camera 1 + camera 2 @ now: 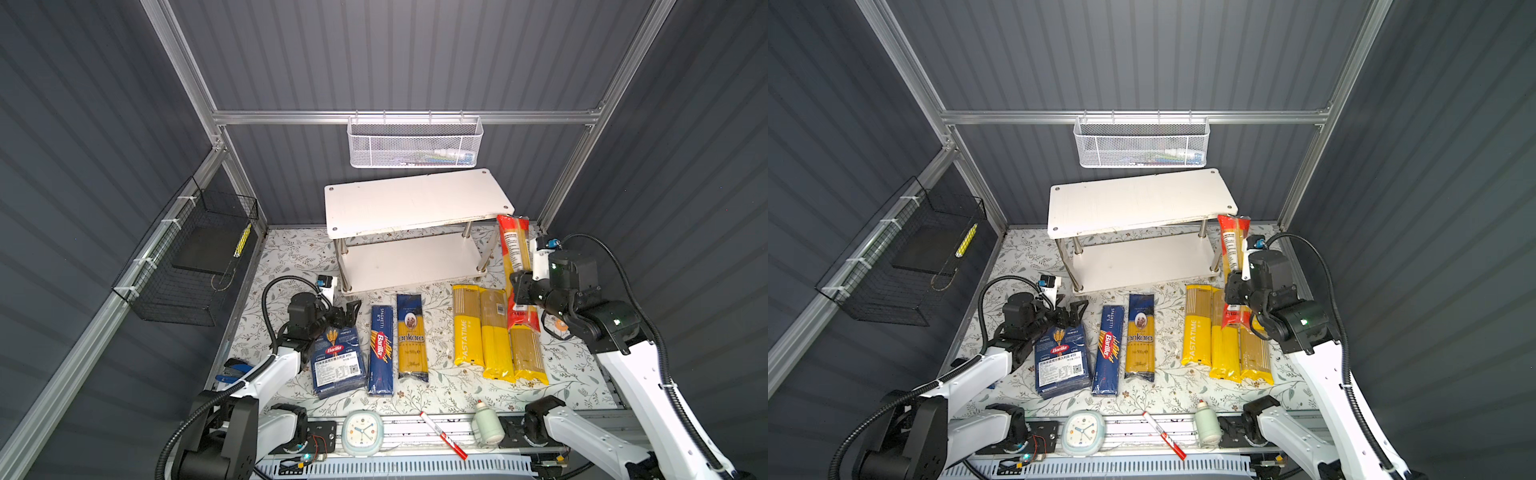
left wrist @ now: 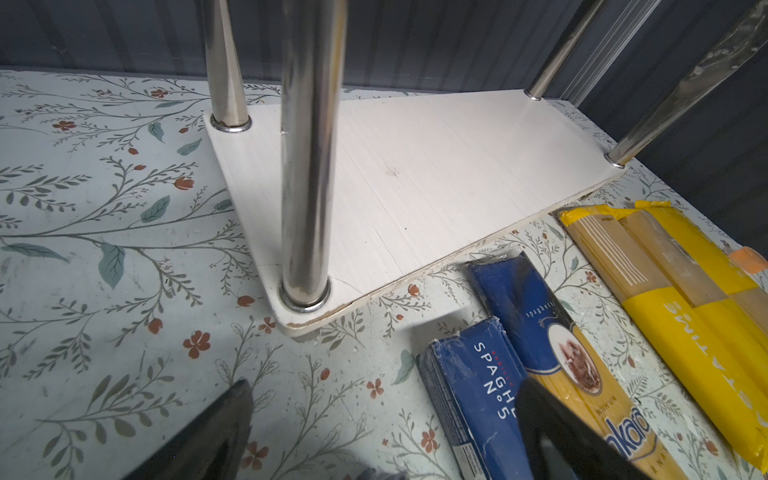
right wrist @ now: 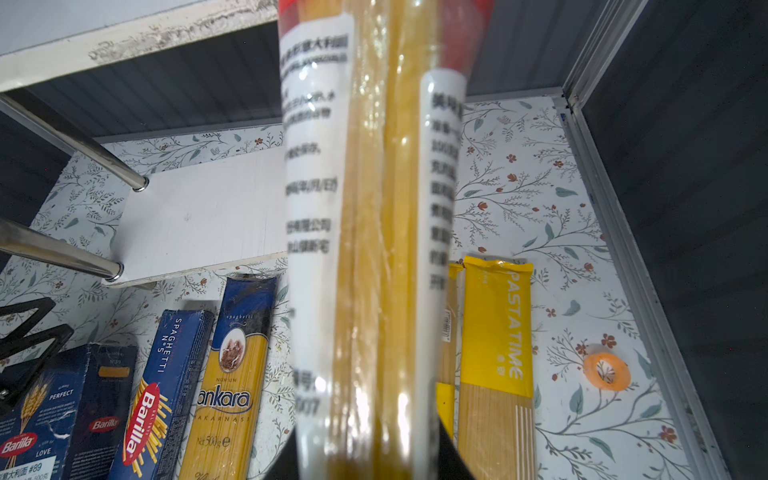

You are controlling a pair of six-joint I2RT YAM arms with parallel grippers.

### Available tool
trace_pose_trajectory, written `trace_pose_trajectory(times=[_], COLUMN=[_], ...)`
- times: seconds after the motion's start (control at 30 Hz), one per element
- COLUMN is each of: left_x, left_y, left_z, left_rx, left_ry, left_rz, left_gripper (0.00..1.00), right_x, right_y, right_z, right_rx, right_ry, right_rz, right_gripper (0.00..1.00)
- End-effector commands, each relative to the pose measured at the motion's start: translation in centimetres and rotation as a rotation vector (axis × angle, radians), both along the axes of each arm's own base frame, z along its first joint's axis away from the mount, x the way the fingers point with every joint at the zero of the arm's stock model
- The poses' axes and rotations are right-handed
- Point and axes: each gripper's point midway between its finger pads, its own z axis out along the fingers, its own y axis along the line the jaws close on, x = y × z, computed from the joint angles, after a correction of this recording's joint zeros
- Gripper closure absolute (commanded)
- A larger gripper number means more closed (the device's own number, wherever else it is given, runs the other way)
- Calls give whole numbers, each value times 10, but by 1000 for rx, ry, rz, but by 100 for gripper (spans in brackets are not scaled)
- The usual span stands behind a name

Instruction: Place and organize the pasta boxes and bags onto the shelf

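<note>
Red bag (image 1: 514, 243) hangs tilted just beside the right end of the shelf (image 1: 415, 199), clenched in your right end effector (image 1: 520, 289). Raise it clear of the top board's edge, then lay it flat.

Floral tabletop (image 1: 291, 257), white shelf (image 1: 415, 199), and a red-and-clear bag (image 1: 514, 232).

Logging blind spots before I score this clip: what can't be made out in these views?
- White mesh basket contents: both top views, blurred behind the mesh.
- Wide Barilla box, far end: both top views, covered by the left gripper.
- Rightmost Pastatime bag, far end: top views, blocked by the red bag.
- Right gripper fingers: right wrist view, hidden behind that bag.
</note>
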Motion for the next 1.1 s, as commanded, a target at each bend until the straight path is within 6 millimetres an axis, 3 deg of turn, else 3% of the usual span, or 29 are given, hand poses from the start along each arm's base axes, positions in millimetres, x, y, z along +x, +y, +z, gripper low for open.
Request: trace_pose_trajectory(times=[0.0, 0.33, 0.57, 1.07], left_x=[4, 3, 2, 1], left_y=[-3, -2, -2, -1], left_z=[8, 7, 9, 10], left_rx=[4, 6, 4, 2], left_ry=[-21, -20, -29, -37], left_rz=[-20, -16, -15, -12], left_gripper=[1, 1, 1, 1], right_x=[15, 47, 83, 140], right_y=[3, 16, 29, 32], right_z=[73, 120, 139, 177], right_rx=[27, 17, 8, -3], right_ry=[-228, -322, -331, -380], right_rz=[22, 71, 111, 122], right_gripper=[90, 88, 88, 89])
